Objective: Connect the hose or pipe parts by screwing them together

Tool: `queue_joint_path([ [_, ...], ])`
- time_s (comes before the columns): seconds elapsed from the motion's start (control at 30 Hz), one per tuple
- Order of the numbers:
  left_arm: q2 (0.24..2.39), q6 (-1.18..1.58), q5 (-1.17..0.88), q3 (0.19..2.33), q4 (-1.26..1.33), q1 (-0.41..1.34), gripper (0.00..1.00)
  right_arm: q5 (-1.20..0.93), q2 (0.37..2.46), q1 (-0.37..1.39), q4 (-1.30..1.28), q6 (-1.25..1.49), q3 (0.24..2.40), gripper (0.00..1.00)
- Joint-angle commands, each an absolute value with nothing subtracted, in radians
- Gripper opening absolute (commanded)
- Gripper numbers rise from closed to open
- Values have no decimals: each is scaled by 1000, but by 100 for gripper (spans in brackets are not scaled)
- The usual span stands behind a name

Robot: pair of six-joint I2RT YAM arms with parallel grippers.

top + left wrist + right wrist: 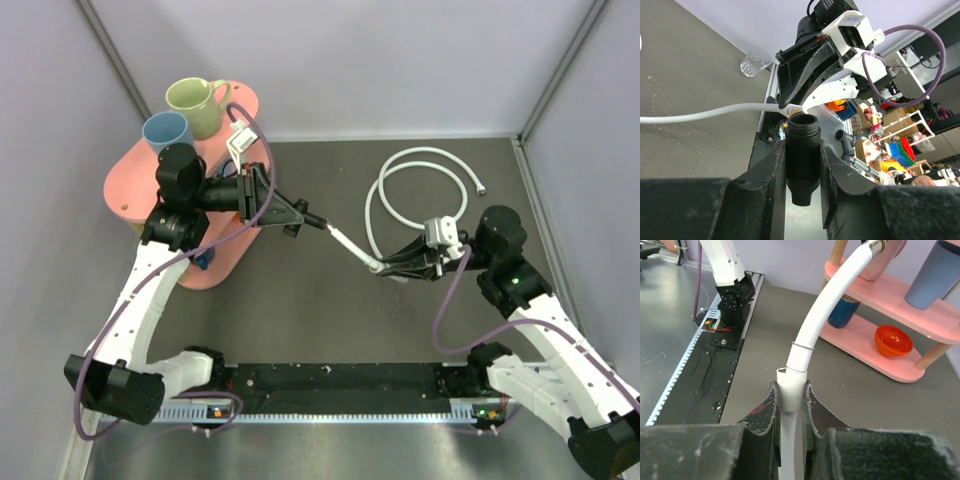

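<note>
A black connector (802, 155) with a threaded mouth sits upright between the fingers of my left gripper (802, 145), which is shut on it. From above, the left gripper (303, 217) holds the connector (314, 223) out over the table's middle. The white hose (352, 248) runs from the connector's mouth to my right gripper (385, 266). The right gripper (790, 389) is shut on a white sleeve of the hose (812, 330). The hose's end fitting (794, 109) lies right at the connector's mouth; I cannot tell whether they are engaged. The rest of the hose loops (415, 160) behind the right gripper.
A pink two-level shelf (125, 180) stands at the back left with a green mug (195, 105) and a blue mug (165, 130) on it. An orange bowl (893, 340) sits on its lower level. A black rail (330, 380) runs along the near edge. Walls close in the back and the sides.
</note>
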State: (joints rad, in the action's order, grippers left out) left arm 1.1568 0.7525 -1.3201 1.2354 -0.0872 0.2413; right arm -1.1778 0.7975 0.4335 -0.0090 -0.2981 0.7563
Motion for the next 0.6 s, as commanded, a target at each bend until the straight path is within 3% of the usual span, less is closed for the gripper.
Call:
queue_joint_path([
  [0.0, 1147, 707, -1376, 1246, -98, 279, 0, -1141, 833, 431, -43, -408, 894, 0],
  [0.57, 1157, 621, -1313, 1177, -149, 360, 0, -1069, 926, 442, -69, -345, 989, 0],
])
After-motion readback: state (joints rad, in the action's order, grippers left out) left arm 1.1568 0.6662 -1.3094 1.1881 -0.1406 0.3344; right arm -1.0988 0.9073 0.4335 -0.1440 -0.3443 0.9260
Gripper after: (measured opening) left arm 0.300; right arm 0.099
